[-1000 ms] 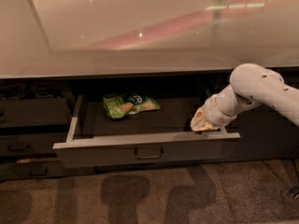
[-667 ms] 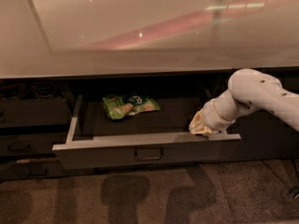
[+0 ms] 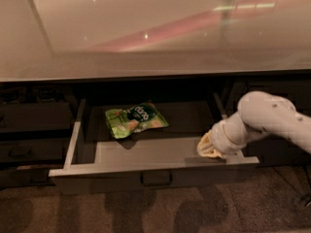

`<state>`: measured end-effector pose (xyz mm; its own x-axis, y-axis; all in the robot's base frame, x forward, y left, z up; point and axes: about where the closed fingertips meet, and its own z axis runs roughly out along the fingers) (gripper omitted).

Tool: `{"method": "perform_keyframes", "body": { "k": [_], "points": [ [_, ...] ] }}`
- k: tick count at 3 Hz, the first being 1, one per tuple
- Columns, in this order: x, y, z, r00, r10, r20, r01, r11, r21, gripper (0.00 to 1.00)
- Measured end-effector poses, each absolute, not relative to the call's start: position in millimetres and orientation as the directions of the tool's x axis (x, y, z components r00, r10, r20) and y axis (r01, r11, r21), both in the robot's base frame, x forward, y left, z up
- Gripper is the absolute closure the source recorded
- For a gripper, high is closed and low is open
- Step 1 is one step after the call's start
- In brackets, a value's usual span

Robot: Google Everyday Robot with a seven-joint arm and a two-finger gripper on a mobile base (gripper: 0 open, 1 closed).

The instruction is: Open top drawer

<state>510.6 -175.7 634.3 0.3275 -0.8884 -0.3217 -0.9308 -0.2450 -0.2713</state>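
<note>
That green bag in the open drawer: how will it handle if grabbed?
The green snack bag lies flat, so it is probably light and floppy. Its film-like skin may slip. The pincer sits apart from it, at the right front of the dark grey top drawer.

The top drawer (image 3: 97, 176) stands pulled out below the worktop (image 3: 146, 38), open from above. 1 green snack bag (image 3: 136, 121) lies toward the back left of its floor. The front strip and the back right are bare. The claw (image 3: 210, 147) sits in the front right corner, just behind the drawer front. The white arm (image 3: 272, 123) crosses over the right side wall and blocks that side. The worktop's edge hangs over the drawer's rear. The handle (image 3: 156, 178) at the front centre is uncovered.
</note>
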Motion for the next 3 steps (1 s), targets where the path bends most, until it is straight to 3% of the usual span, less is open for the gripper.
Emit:
{"method": "perform_keyframes", "body": {
  "k": [1,3],
  "points": [
    [494.6,-176.7,631.1,0.344,-0.889,-0.302,-0.922,-0.261,-0.285,1.0],
    [494.6,-176.7,631.1,0.344,-0.889,-0.302,-0.922,-0.261,-0.285,0.58]
  ]
}}
